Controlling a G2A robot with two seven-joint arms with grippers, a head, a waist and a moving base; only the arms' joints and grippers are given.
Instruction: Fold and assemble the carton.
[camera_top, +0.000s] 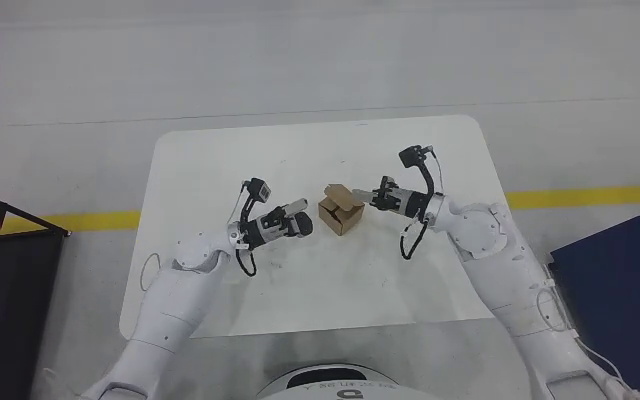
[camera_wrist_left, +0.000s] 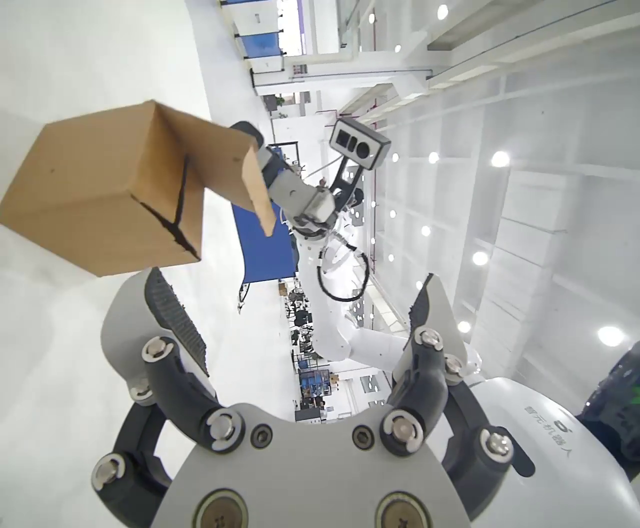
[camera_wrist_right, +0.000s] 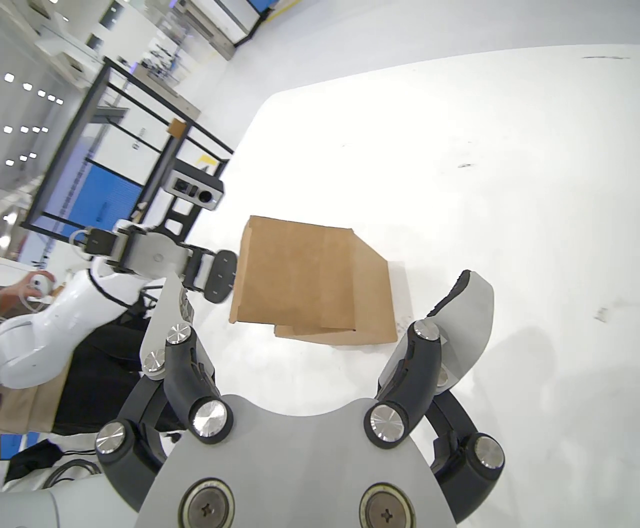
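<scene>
Brown cardboard carton (camera_top: 340, 209) is sitting on the white rounded-corner table (camera_top: 420, 150), directly between the two claws. Left gripper (camera_top: 302, 223) is hovering just beside one wall of it, fingers spread wide, holding nothing. Right gripper (camera_top: 376, 195) is facing the opposite side, also spread wide and holding nothing, with the box just ahead of its fingertips. One flap (camera_wrist_left: 235, 165) is standing up on the right gripper's side. In the left wrist view it is covering that claw's fingertips, so can't tell if they're touching cardboard. Carton interior is proving hard to make out from above. A dark seam (camera_wrist_left: 175, 225) is showing on the carton's top, where two panels are meeting; can't tell how tightly. Table top is carrying a few small dark scuffs (camera_wrist_right: 467, 165). Grey floor (camera_top: 300, 60) is surrounding the table, with a yellow floor stripe (camera_top: 570, 197) running out on both sides. Blue partition panel (camera_wrist_left: 262, 245) and round ceiling lights (camera_wrist_left: 500, 159) are showing beyond the right arm.
</scene>
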